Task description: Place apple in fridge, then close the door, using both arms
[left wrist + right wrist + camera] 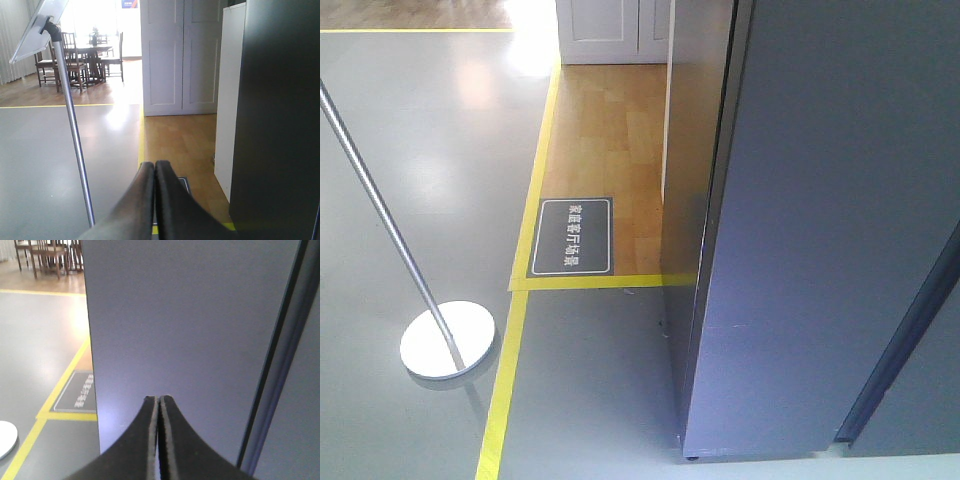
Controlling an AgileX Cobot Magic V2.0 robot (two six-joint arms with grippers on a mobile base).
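Observation:
The fridge (820,250) fills the right of the front view as a tall flat dark grey face. A dark seam (910,330) runs down it between two panels, and the door (190,315) shows only its grey outside; no white interior is visible. The apple is out of view in every frame. In its wrist view my left gripper (155,164) is shut with nothing between its fingers, pointing along the floor beside the fridge's dark side (275,125). My right gripper (159,399) is shut and empty, pointing straight at the grey door face. Neither arm shows in the front view.
A metal sign pole (380,210) on a round white base (447,340) stands on the grey floor at left. Yellow tape lines (505,390) and a dark floor plate (572,236) border a wooden strip. White double doors (180,55) and a dining table with chairs (90,55) lie beyond.

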